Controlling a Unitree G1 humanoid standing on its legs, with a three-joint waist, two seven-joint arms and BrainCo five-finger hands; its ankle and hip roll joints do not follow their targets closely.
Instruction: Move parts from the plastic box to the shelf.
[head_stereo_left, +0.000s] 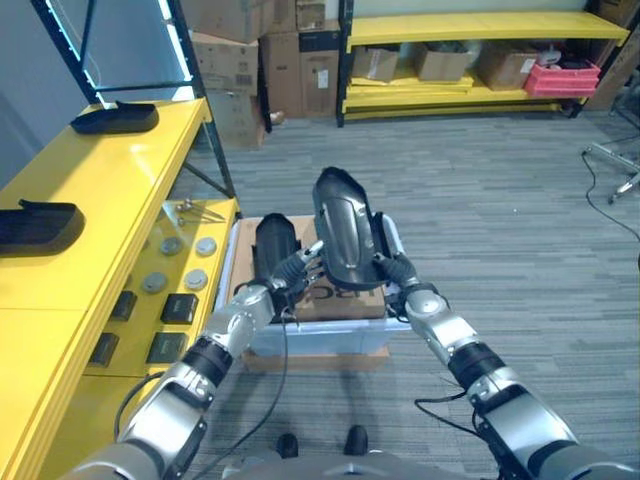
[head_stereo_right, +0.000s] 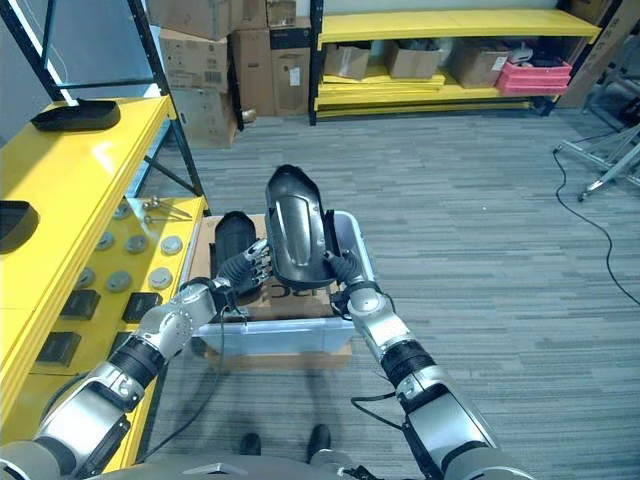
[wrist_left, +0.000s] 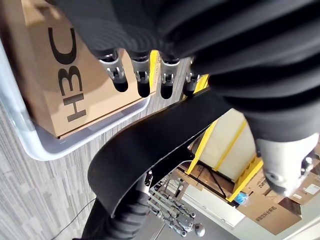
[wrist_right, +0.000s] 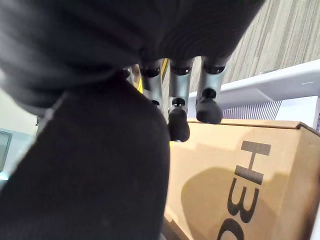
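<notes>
I hold a large black curved part (head_stereo_left: 345, 230) upright above the plastic box (head_stereo_left: 320, 342) with my right hand. My left hand (head_stereo_left: 298, 268) is open beside its left edge, not yet gripping it. My right hand (head_stereo_left: 393, 268) clasps the right edge, its fingers (wrist_right: 179, 120) lying beside the part (wrist_right: 90, 170). Another black part (head_stereo_left: 275, 243) lies in the left of the box on top of a cardboard carton (head_stereo_left: 345, 302). On my left, the yellow shelf (head_stereo_left: 110, 190) carries two black parts (head_stereo_left: 115, 118) (head_stereo_left: 35, 225) on its upper level.
The shelf's lower level (head_stereo_left: 150, 330) holds several metal discs (head_stereo_left: 196, 279) and black blocks (head_stereo_left: 180, 308). Stacked cardboard boxes (head_stereo_left: 235, 70) and a far yellow rack (head_stereo_left: 470, 30) with a red crate (head_stereo_left: 560, 78) stand behind. Grey carpet (head_stereo_left: 500, 220) stretches to the right.
</notes>
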